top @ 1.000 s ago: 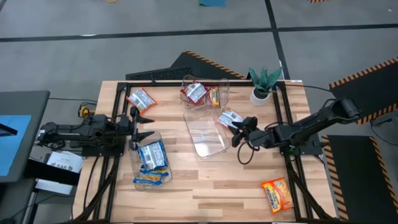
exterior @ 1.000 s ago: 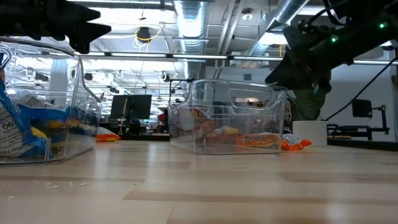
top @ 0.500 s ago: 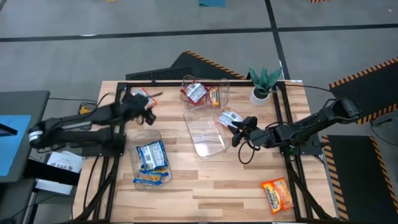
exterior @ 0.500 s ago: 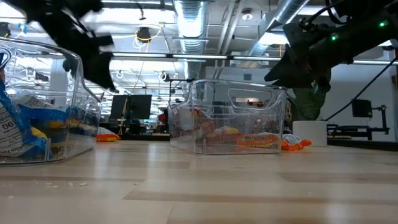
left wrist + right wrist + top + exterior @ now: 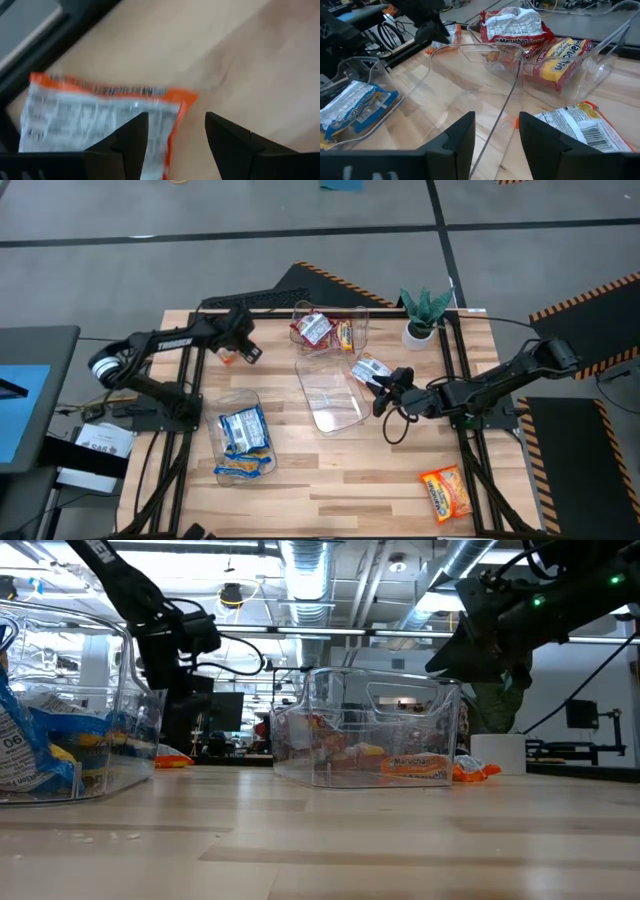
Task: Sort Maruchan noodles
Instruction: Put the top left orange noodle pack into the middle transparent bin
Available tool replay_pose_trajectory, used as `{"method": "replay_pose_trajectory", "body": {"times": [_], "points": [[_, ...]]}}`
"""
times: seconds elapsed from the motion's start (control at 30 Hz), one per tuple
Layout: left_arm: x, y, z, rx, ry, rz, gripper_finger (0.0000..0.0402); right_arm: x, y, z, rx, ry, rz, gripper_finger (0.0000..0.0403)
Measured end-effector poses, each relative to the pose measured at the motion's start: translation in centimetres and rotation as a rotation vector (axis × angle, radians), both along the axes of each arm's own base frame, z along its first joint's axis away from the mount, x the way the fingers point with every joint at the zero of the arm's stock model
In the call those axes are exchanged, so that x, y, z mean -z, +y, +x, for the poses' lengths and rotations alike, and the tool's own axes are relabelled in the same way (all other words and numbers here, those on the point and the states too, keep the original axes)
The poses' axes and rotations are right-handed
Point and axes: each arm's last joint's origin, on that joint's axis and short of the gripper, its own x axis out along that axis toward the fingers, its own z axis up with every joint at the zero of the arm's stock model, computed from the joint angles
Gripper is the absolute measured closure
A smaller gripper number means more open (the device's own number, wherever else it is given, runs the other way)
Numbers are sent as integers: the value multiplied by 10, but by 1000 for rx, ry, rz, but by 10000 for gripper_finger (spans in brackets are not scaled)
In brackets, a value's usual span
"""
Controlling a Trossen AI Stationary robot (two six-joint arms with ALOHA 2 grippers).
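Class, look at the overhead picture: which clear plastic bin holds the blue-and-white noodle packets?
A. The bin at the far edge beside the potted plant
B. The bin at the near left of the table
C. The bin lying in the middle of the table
B: the blue-and-white crinkly noodle packets lie inside the clear plastic bin at the near left; the far bin holds red and yellow packets instead.
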Motion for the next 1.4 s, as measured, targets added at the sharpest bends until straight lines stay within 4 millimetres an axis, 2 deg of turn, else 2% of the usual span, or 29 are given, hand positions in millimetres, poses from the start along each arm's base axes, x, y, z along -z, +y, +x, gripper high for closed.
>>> {"method": "replay_pose_trajectory", "body": {"times": [0.17, 0.47, 0.9, 1.0, 1.17, 1.4], "points": [[1, 5, 1, 25, 2, 12, 216, 0, 0, 0, -1, 3, 0, 227], [4, 2, -4, 20, 71, -16, 216, 0, 0, 0, -1, 3, 0, 227], [13, 5, -19, -17, 151, -8, 220, 0, 0, 0, -1, 3, 0, 227], [13, 5, -20, -27, 165, 3, 251, 0, 0, 0, -1, 3, 0, 227], [13, 5, -20, -35, 172, 8, 380, 0, 0, 0, -1, 3, 1, 227], [11, 1, -16, 7, 132, -9, 401, 0, 0, 0, -1, 3, 0, 227]]}}
